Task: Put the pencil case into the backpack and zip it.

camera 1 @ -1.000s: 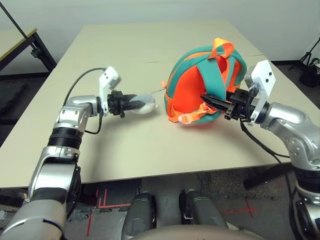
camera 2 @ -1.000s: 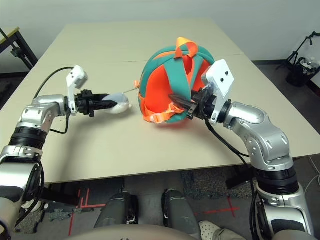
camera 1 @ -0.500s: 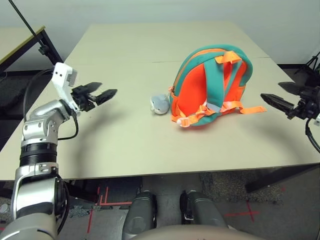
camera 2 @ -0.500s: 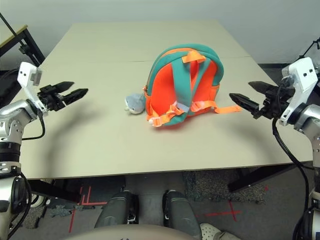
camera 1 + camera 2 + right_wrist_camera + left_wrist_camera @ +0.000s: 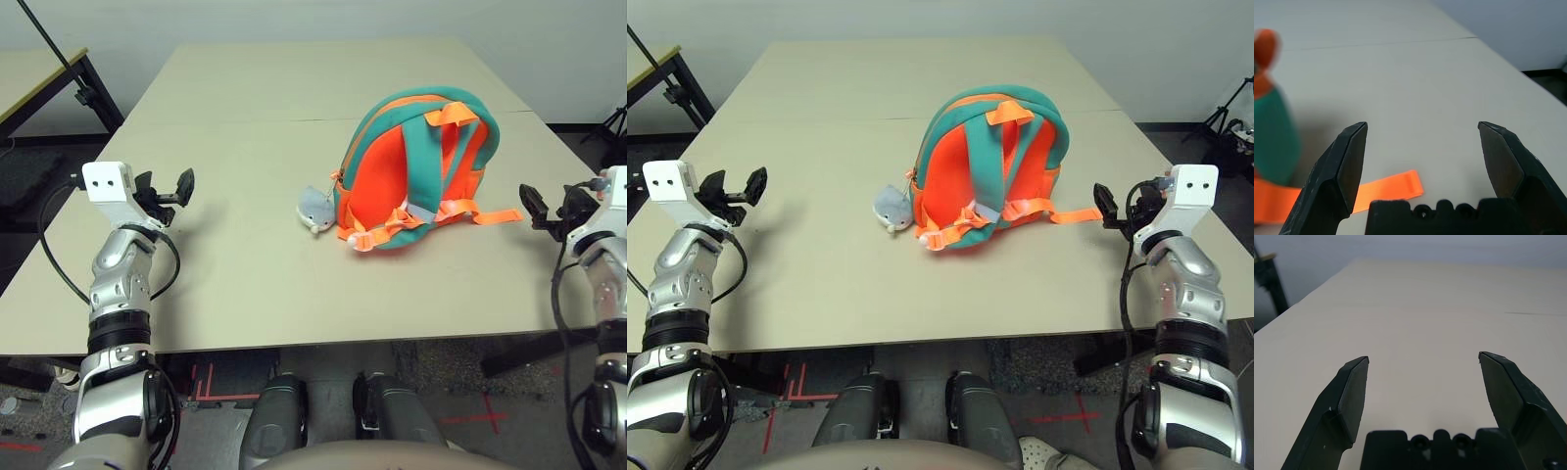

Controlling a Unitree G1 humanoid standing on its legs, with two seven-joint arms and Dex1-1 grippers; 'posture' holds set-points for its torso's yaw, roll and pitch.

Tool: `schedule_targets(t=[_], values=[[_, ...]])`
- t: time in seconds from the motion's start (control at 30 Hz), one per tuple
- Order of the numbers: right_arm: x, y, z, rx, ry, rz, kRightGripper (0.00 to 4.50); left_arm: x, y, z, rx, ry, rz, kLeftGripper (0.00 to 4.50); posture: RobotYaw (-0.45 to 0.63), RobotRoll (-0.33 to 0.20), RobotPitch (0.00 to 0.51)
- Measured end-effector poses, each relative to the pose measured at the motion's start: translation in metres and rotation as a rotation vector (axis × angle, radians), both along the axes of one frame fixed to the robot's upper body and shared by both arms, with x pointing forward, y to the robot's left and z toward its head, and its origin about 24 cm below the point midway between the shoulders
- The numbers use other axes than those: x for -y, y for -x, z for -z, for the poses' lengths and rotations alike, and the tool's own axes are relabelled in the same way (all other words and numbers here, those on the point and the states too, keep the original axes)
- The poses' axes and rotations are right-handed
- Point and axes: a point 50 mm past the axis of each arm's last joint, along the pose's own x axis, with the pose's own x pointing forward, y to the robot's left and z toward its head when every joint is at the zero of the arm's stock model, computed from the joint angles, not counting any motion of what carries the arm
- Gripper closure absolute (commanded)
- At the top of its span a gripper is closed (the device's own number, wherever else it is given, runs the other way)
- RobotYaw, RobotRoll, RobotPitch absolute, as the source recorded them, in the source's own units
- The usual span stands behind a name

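One orange backpack (image 5: pixel 392 176) with teal trim is standing upright on the worktop (image 5: pixel 245 284), right of the middle, its strap side facing the robot and its rounded top rising away. One orange top loop (image 5: pixel 451 114) is arching over the upper edge. Two teal shoulder straps (image 5: pixel 985 157) are running down the orange back panel. One orange webbing strap (image 5: pixel 1076 215), on the right, is lying out flat across the worktop, its free end pointing toward the right claw. Another length of orange webbing (image 5: pixel 950 233) is crossing the lower near part of the backpack, at its left.

One plush shark charm (image 5: pixel 315 210), grey and white, is resting on the worktop just beside the backpack's left side, hanging by a short cord from the bag's edge.

Two claws, black, both standing open and holding nothing. The left claw (image 5: pixel 1424 357) is hovering over the left part of the worktop, well apart from the backpack. The right claw (image 5: pixel 1423 123) is hovering near the right edge of the worktop, close to the free end of the flat strap, touching neither it nor the backpack.

Pencil case: its whereabouts I cannot tell; the backpack's inside is staying hidden from sight.
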Motion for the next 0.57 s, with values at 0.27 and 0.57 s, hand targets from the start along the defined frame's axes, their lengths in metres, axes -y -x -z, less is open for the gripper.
schedule_targets(t=[0.27,0.57], values=[[-0.005,-0.002,0.016,0.025,-0.005,0.110,0.03,0.006,0.007,0.022,-0.041,0.058,-0.057,0.00,0.15,0.000,0.081],[-0.015,-0.012,0.011,0.062,-0.004,0.084,0.03,0.003,0.009,0.028,-0.056,0.068,-0.081,0.00,0.15,0.000,0.085]])
